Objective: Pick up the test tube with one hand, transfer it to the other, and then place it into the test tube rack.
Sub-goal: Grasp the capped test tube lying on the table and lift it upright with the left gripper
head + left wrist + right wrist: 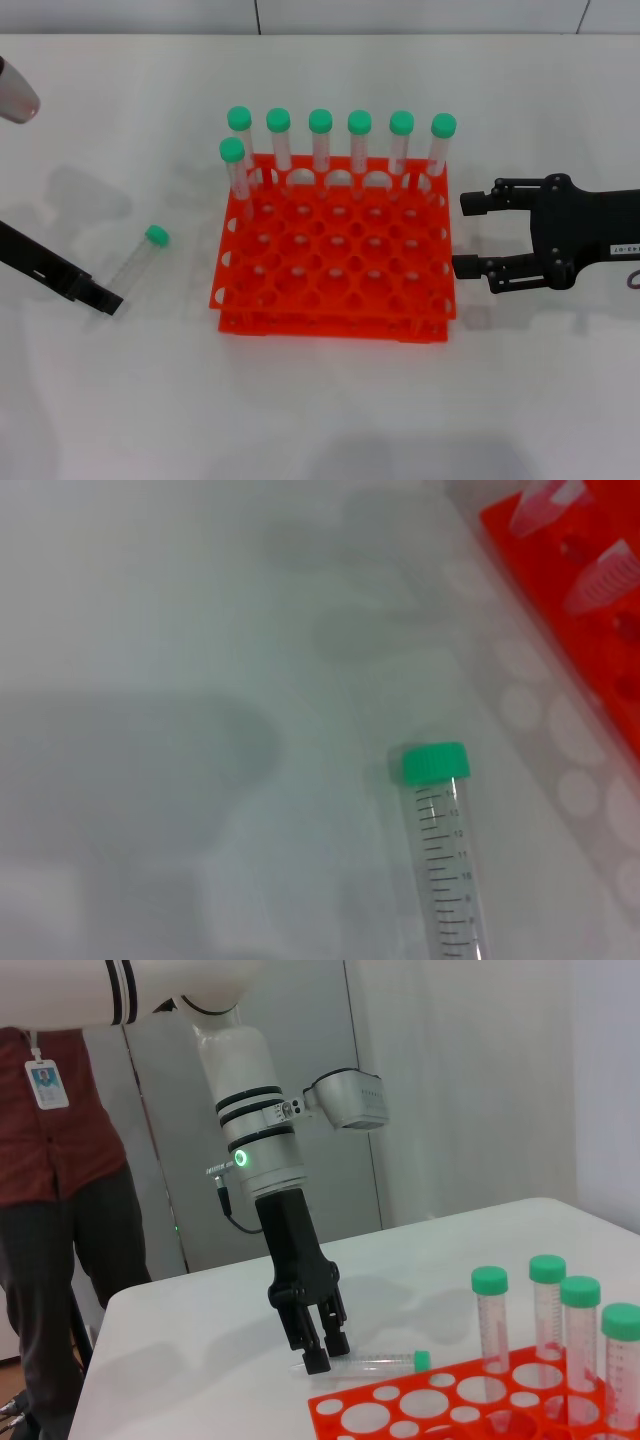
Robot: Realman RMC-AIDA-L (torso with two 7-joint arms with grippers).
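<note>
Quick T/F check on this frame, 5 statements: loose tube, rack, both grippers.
1. The loose tube lies on the table, on the left of the rack. True.
2. The left gripper has lifted the tube. False: the tube lies flat, with the gripper down at its uncapped end.
3. Seven capped tubes stand in the rack. True.
4. The standing tubes fill the rack's near row. False: six stand in the far row and one in the next row, at the left end.
5. The right gripper is shut on a tube. False: it is open and empty, to the right of the rack.
</note>
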